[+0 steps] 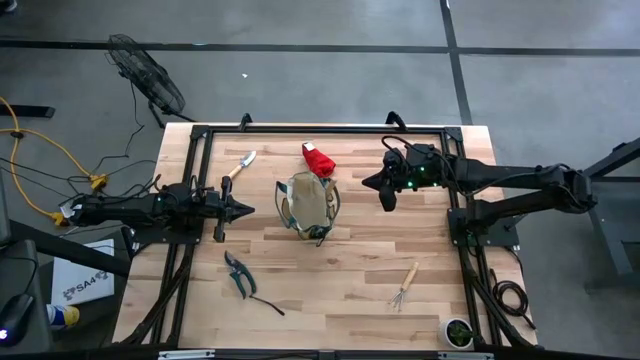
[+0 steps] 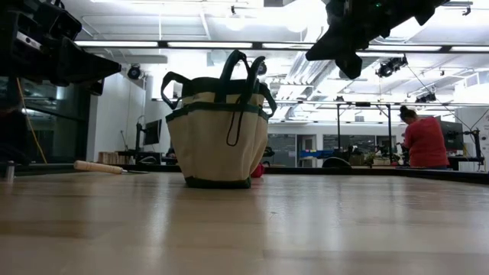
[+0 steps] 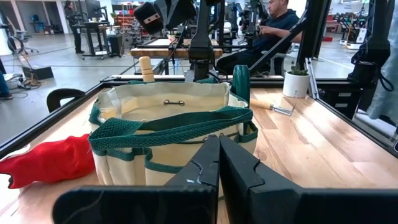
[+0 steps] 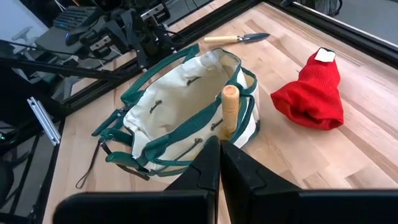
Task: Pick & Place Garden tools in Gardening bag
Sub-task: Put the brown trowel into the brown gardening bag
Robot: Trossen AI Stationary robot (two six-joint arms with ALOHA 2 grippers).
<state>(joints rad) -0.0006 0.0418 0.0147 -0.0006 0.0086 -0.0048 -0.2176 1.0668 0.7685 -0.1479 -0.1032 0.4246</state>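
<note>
The tan gardening bag (image 1: 308, 205) with green trim stands upright mid-table, also seen in the low view (image 2: 218, 130). A wooden tool handle (image 4: 231, 109) sticks up out of it at the rim. A red glove (image 1: 318, 158) lies just beyond the bag, and a trowel (image 1: 240, 166) lies to its far left. Pruning shears (image 1: 240, 275) lie near left and a hand rake (image 1: 404, 285) near right. My left gripper (image 1: 245, 210) is shut and level, left of the bag. My right gripper (image 1: 387, 200) is shut, raised right of the bag, and holds nothing.
Black frame rails (image 1: 200, 180) run along the table's left, right and far sides. A small potted plant (image 1: 459, 332) stands at the near right corner. People (image 2: 425, 141) work in the room beyond the table. Bare wood lies in front of the bag.
</note>
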